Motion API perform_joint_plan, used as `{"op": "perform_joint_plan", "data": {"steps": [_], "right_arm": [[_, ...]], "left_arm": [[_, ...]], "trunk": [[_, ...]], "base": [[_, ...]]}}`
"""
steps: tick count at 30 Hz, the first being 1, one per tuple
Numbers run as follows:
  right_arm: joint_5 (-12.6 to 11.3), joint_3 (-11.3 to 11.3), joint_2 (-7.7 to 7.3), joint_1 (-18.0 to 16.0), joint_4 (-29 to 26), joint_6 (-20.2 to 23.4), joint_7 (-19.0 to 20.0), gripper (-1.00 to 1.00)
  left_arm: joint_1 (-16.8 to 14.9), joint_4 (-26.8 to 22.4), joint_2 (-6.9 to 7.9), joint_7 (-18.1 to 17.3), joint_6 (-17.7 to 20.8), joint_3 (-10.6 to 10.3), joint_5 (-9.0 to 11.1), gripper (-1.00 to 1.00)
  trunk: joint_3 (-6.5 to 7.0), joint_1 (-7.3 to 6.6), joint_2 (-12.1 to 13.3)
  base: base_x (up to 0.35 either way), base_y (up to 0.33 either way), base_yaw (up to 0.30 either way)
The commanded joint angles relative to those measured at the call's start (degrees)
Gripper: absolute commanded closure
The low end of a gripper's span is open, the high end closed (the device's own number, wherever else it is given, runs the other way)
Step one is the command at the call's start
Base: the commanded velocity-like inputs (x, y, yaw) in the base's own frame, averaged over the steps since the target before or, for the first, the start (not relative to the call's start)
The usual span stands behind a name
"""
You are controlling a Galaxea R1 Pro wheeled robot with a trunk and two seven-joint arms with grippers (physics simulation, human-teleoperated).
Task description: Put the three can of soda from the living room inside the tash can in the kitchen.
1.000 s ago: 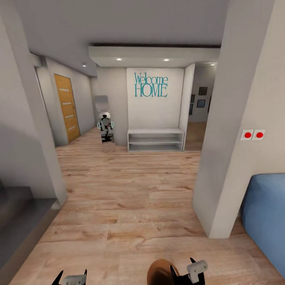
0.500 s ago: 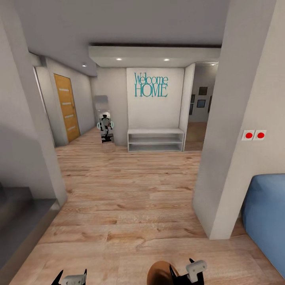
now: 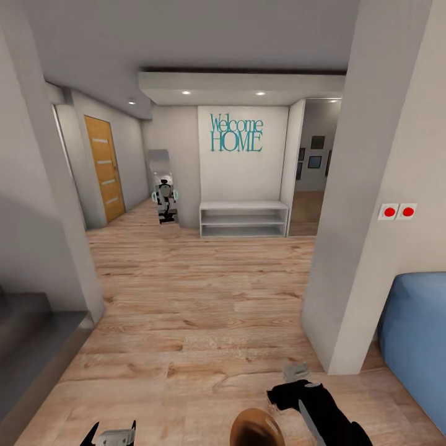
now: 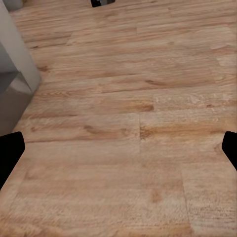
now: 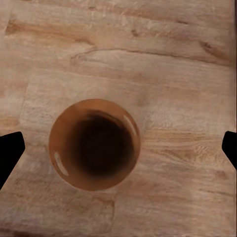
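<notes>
The tash can (image 3: 256,428) stands on the wood floor at the bottom edge of the head view, its brown rim and dark inside showing. My right gripper (image 3: 280,396) hangs just above it and to its right, open. The right wrist view looks straight down into the round brown bin (image 5: 95,144), which sits between the spread black fingertips (image 5: 10,154), nothing held. My left gripper (image 3: 110,435) is low at the bottom left, open over bare floor (image 4: 123,123). The cans of soda are out of view.
This is an entry hall with a light wood floor. A white pillar (image 3: 347,248) and a blue sofa (image 3: 415,347) stand close on the right. A grey step (image 3: 31,347) lies to the left. Far ahead are a white shelf bench (image 3: 244,218), a mirror (image 3: 162,186) and an orange door (image 3: 104,167).
My right arm has swung up and forward from beside the bin, so its gripper now points down over it. The left gripper and the bin have stayed put.
</notes>
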Motion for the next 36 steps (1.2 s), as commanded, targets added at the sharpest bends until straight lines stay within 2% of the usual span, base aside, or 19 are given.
{"op": "perform_joint_plan", "data": {"steps": [1, 6, 10, 11, 12, 13, 14, 24, 36], "right_arm": [[-0.11, -0.38, 0.00, -1.40, 0.09, 2.27, 0.03, -1.00], [-0.46, -2.96, -0.35, -7.61, 1.28, 10.57, 0.12, -1.00], [-0.54, -4.36, -0.59, -11.10, 3.00, 13.83, 0.15, -1.00], [-0.55, -4.72, -0.67, -12.24, 3.82, 14.61, 0.15, -1.00], [-0.57, -5.45, -0.91, -15.35, 6.82, 16.13, 0.19, -1.00], [-0.58, -5.75, -1.07, -17.06, 9.07, 16.68, 0.25, -1.00], [-0.59, -5.83, -1.14, -17.76, 10.06, 16.84, 0.27, -1.00], [-0.55, -6.10, -1.48, -20.40, 14.25, 17.45, 3.21, -1.00], [-0.16, -5.94, -1.33, -21.41, 15.38, 17.77, 3.44, -1.00]], "left_arm": [[0.00, -0.01, 0.00, -0.01, 0.00, 0.00, 0.00, -1.00], [0.00, 0.01, 0.00, -0.03, 0.01, 0.01, 0.00, -1.00], [0.00, 0.03, 0.00, -0.03, 0.01, 0.01, 0.00, -1.00], [0.00, 0.04, 0.00, -0.03, 0.01, 0.01, 0.00, -1.00], [0.00, 0.13, 0.00, -0.05, 0.05, -0.04, -0.03, -1.00], [0.00, 0.15, 0.00, -0.08, 0.07, -0.05, -0.05, -1.00], [0.00, 0.13, 0.00, -0.09, 0.08, -0.06, -0.04, -1.00], [0.00, 0.22, 0.00, -0.12, 0.17, -0.08, -0.04, -1.00], [0.00, 0.23, 0.00, -0.18, 0.19, -0.08, -0.10, -1.00]], "trunk": [[-0.01, 0.00, 0.00], [-0.01, 0.00, 0.00], [-0.01, 0.00, 0.00], [-0.01, 0.00, 0.00], [-0.19, 0.22, -0.40], [-0.37, 0.44, -0.80], [-0.54, 0.66, -1.20], [-2.34, 2.86, -5.22], [-4.49, 5.49, -10.03]], "base": [[0.000, 0.000, 0.000], [0.000, 0.000, 0.000], [0.000, 0.000, 0.000], [0.000, 0.000, 0.000], [0.000, 0.000, 0.000], [0.000, 0.000, 0.000], [0.000, 0.000, 0.000], [0.000, 0.000, 0.000], [0.000, 0.000, 0.000]]}}
